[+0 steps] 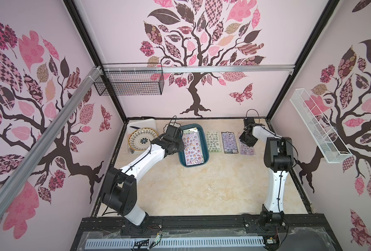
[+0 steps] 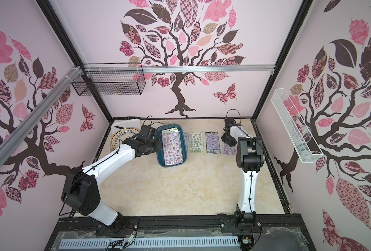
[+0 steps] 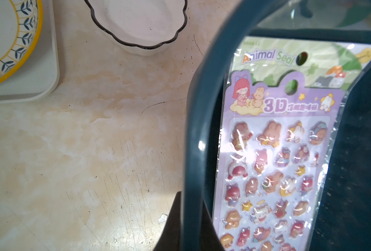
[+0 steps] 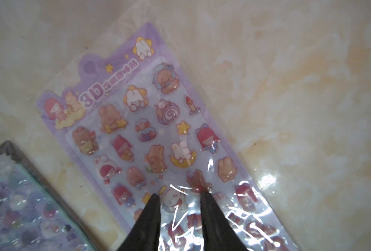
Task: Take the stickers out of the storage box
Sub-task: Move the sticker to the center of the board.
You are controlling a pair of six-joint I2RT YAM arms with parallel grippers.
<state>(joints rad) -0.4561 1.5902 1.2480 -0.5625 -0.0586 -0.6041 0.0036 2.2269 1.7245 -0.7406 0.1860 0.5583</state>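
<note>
The teal storage box (image 1: pixel 206 155) (image 2: pixel 185 152) stands at the back of the table, left of centre. In it lie stickers, a purple sheet (image 1: pixel 192 150) (image 3: pixel 273 165) on top and a green sheet showing beneath. My left gripper (image 3: pixel 194 195) is shut on the box's left wall (image 3: pixel 197 130), one finger on each side. Three more sheets lie in a row right of the box: green (image 1: pixel 213 142), dark purple (image 1: pixel 229 143) and light purple (image 1: pixel 247 150) (image 4: pixel 149 121). My right gripper (image 4: pixel 179 195) hangs just over the light purple sheet, open, with nothing between its fingers.
A white tray (image 1: pixel 131 132) (image 3: pixel 47 65) holding a patterned plate (image 1: pixel 143 139) sits at the back left. A white scalloped bowl (image 3: pixel 141 24) stands between the tray and the box. A black wire basket (image 1: pixel 129 81) and a white one (image 1: pixel 317 130) hang on the walls.
</note>
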